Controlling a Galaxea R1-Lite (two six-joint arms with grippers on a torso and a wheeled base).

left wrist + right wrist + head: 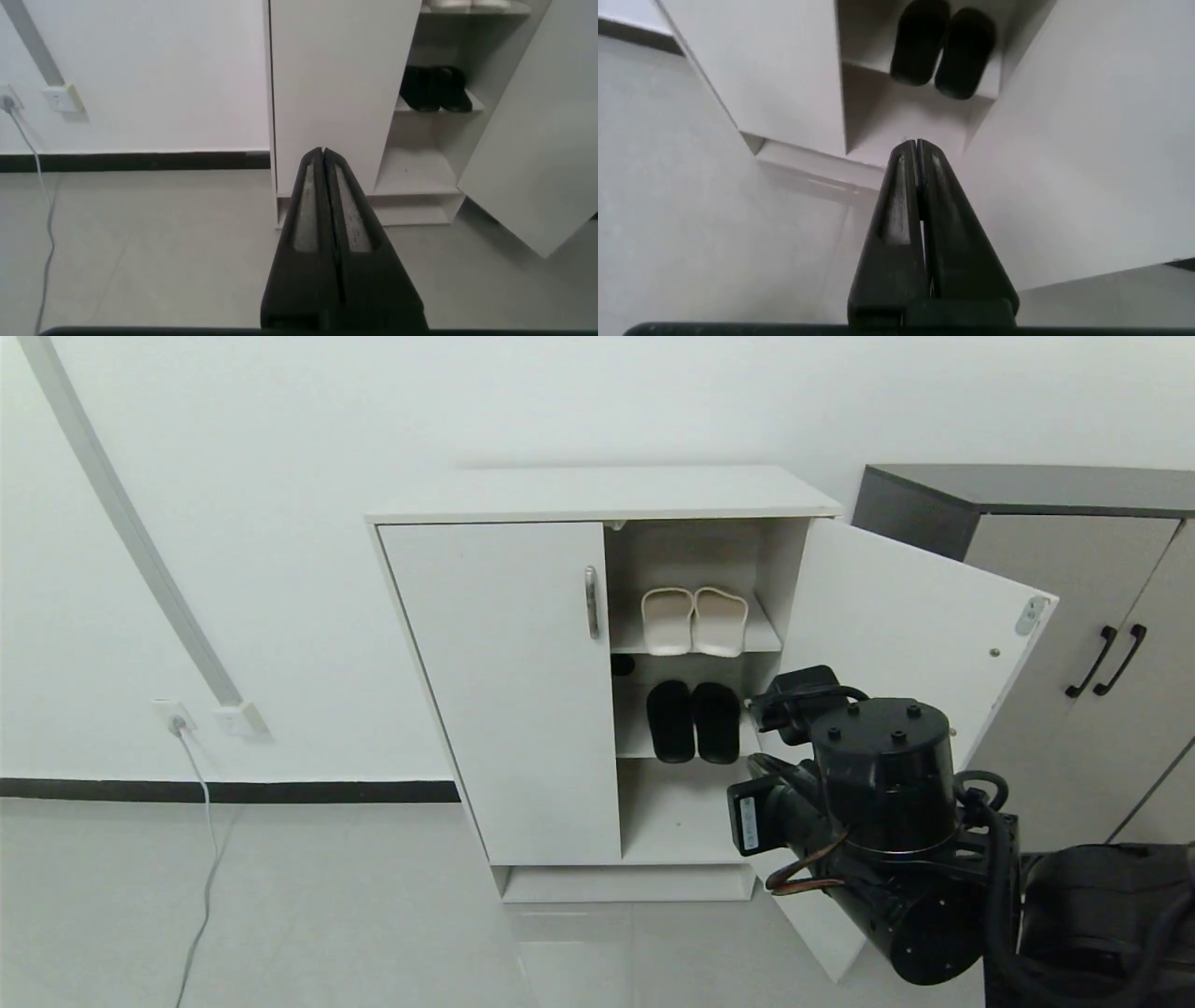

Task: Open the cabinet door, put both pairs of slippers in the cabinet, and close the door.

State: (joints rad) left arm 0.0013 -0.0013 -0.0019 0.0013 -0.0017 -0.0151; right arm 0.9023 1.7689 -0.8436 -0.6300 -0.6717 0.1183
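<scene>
Both pairs are in, so the step in hand appears to be closing the right door (pixel 896 607), which stands swung wide toward the near right. To do it well, the right gripper (pixel 917 149), its fingers pressed together on nothing, would best get behind the door's outer face or free edge and push in a steady arc toward the hinge side. Pushing from the inner face, which it now faces, would only open the door further. A slow finish should keep the panel from bouncing back off the frame. The left gripper (pixel 322 159) is likewise clenched and empty, hanging low and well apart from the cabinet (pixel 597 495), facing the shut left door (pixel 504 691). Inside, the white slippers (pixel 695 621) lie side by side on the upper shelf and the black slippers (pixel 694 721) sit paired on the middle shelf (both reaching to the front edge). The bottom compartment (pixel 677 812) holds nothing.
</scene>
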